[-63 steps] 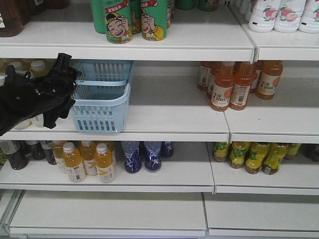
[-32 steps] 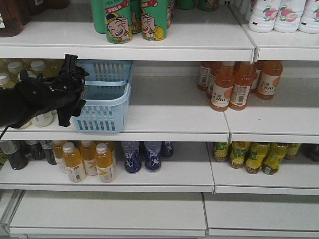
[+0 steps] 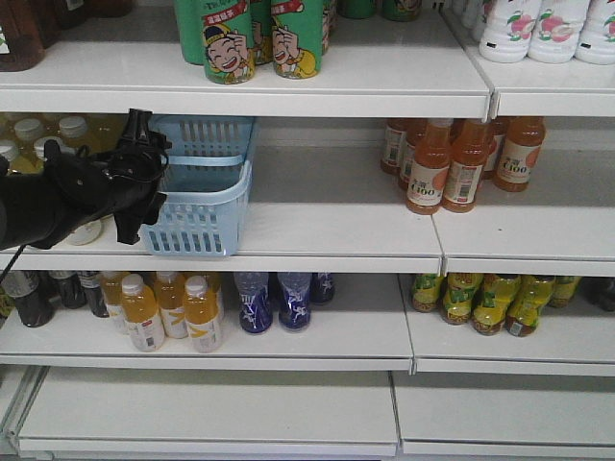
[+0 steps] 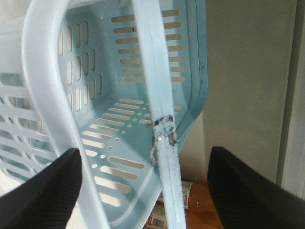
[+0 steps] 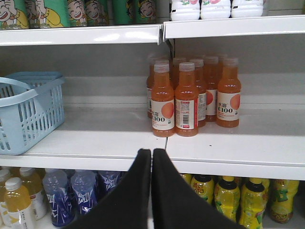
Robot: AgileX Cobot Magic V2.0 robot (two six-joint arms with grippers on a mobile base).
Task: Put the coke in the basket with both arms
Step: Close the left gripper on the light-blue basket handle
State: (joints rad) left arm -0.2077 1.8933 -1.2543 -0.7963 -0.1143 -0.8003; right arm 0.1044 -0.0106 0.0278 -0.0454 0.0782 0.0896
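The black left arm (image 3: 58, 197) holds its jaws spread, the swing handle (image 4: 151, 71) of the pale blue slotted plastic basket (image 4: 119, 109) between them. The black right arm (image 5: 164, 191) has jaws pressed together

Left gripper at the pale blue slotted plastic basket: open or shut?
Open. Left wrist view: the left gripper gapes wide, the basket handle bar between its black fingers, ungripped.

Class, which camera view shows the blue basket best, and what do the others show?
The front-facing view: nearly the whole basket shows, sitting on the middle shelf. The left wrist view shows only a handle and slotted wall, close up; the right wrist view shows just one end.
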